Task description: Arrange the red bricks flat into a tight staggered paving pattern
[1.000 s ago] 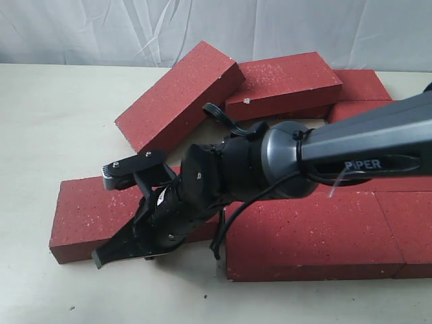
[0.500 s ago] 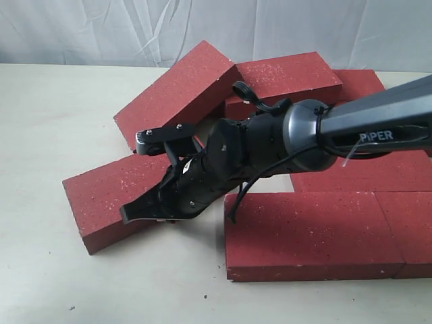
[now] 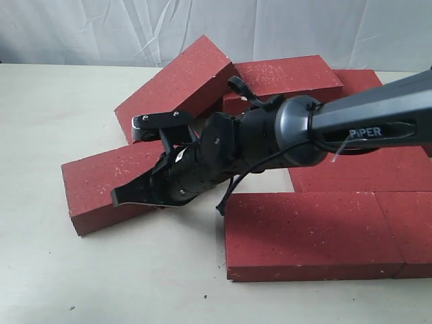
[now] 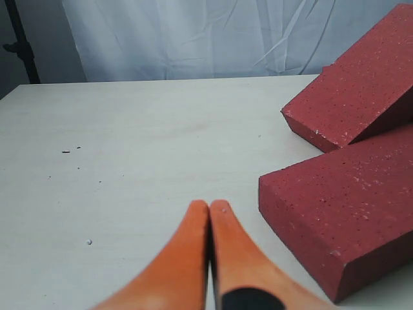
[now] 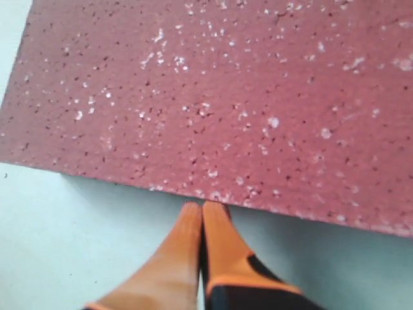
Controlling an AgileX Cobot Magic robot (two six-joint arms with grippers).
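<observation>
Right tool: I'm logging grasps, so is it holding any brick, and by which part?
Nothing is held. The right tool is shut, with its tips at the edge of a red brick and nothing between them.

Grey arm [image 3: 378,121] marked PIPER; black wrist [image 3: 202,162], looped cable [image 3: 233,187]; right tool [image 5: 202,208] orange-tipped.

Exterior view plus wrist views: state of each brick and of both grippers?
Front brick: flat, butted against its right neighbour.
Left brick: flat, skewed, apart from the front brick.
Back-left brick: tilted, propped on another.
Right gripper: fingers shut, tips at the left brick's edge.
Left gripper: fingers shut, over the table.
</observation>
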